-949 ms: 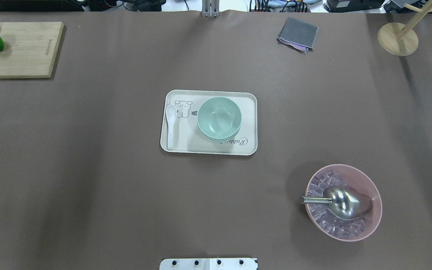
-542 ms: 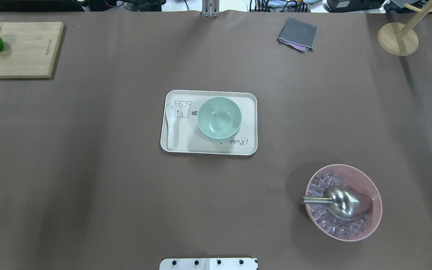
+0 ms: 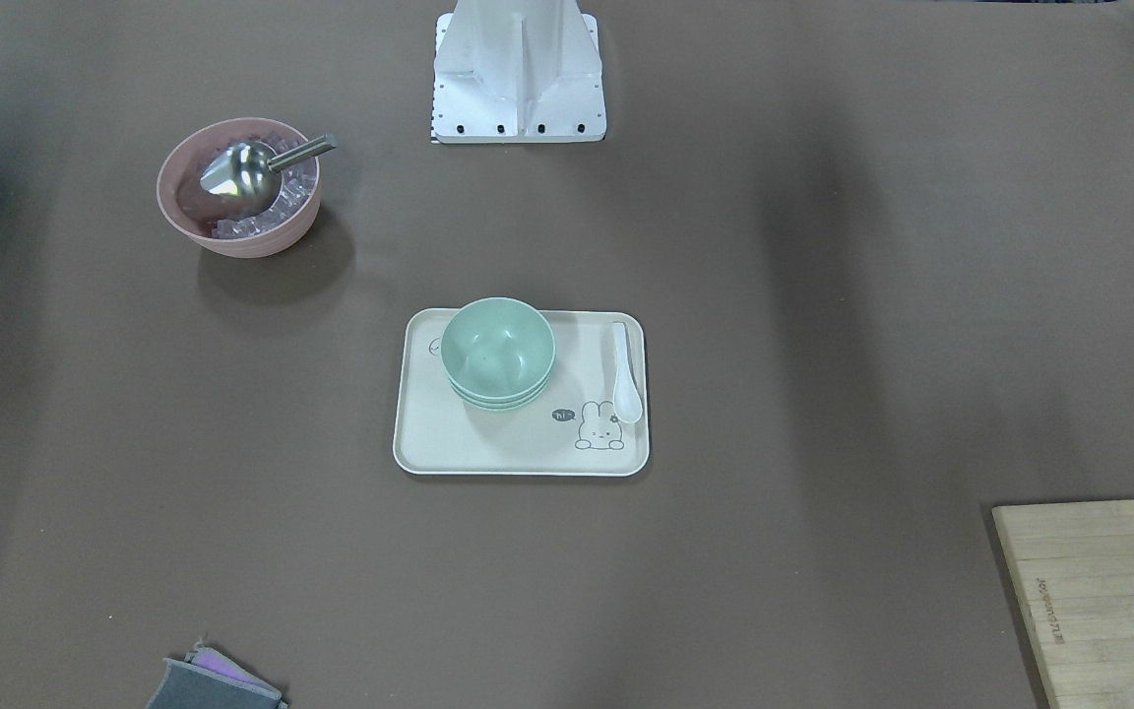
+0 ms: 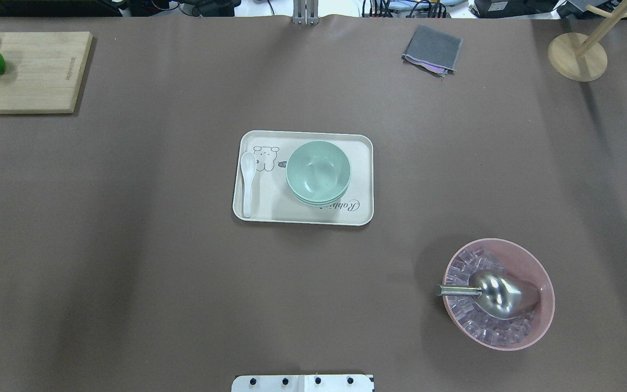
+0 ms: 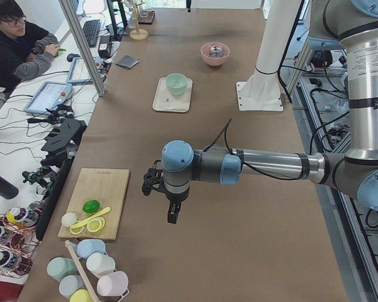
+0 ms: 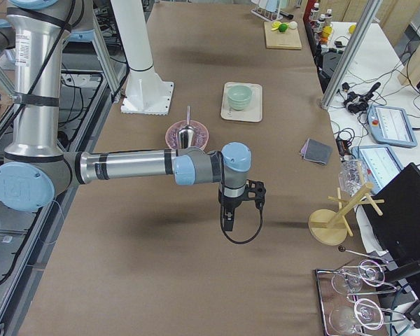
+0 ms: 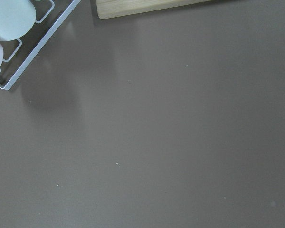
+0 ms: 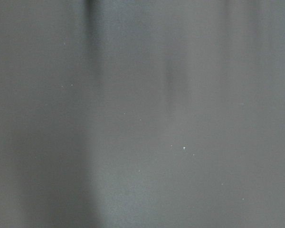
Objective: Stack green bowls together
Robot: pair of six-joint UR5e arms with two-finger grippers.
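Whether the fingers of the left gripper [image 5: 171, 214] and right gripper [image 6: 227, 220], held above the brown table [image 4: 128, 245], are open or closed cannot be told. Three pale mint-green round plastic bowls [image 4: 318, 171] are seen nested on a cream rectangular tray [image 4: 361, 169] at mid-table.

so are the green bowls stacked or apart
Stacked: the green bowls sit nested in one pile on the tray, lower rims peeking out under the top one.

Can make out only rim slivers of the lower green bowls [image 4: 320, 202], tucked under the top one. Can't tell whether the left hand [image 5: 171, 219] and right hand [image 6: 227, 225] are open or closed. Seeing just part of cutting board [image 3: 1089, 591] and grey cloth [image 3: 208, 687], cropped at the front view's edges.
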